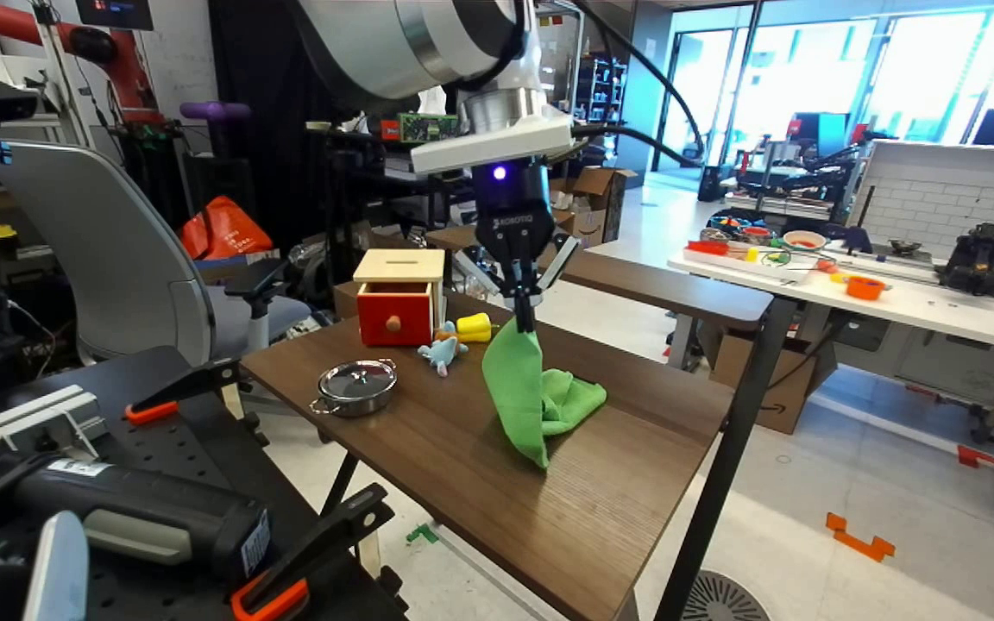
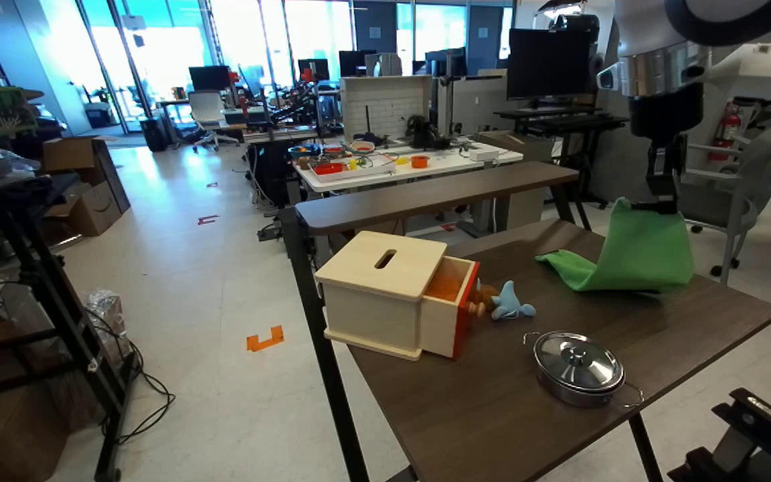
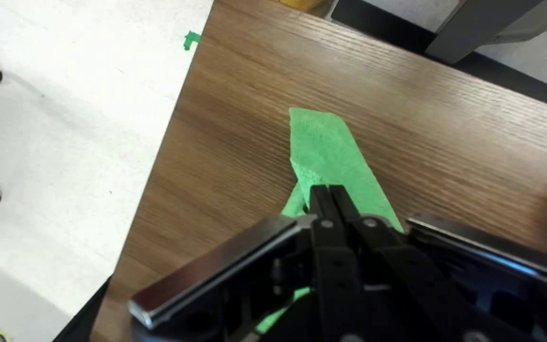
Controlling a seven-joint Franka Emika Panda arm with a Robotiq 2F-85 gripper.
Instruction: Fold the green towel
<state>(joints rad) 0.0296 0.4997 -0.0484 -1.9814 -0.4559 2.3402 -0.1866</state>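
The green towel [image 1: 512, 379] hangs from my gripper [image 1: 525, 321] above the brown table. Its top edge is pinched between the shut black fingertips. The raised part drops like a curtain, and the rest lies on the table, partly folded and rumpled. In an exterior view the towel [image 2: 653, 248] curves from the gripper [image 2: 663, 204] down to the tabletop, with one flap stretching flat toward the box. In the wrist view the towel [image 3: 335, 147] shows beyond and under the closed fingertips [image 3: 329, 188]; the fingers hide part of it.
A wooden box [image 2: 372, 308] with a red-fronted drawer [image 1: 395, 315] partly open stands on the table [image 1: 600, 500]. Beside it are a blue plush toy [image 2: 511, 301] and a yellow item [image 1: 474, 328]. A lidded metal pot [image 2: 578, 368] sits near the table edge.
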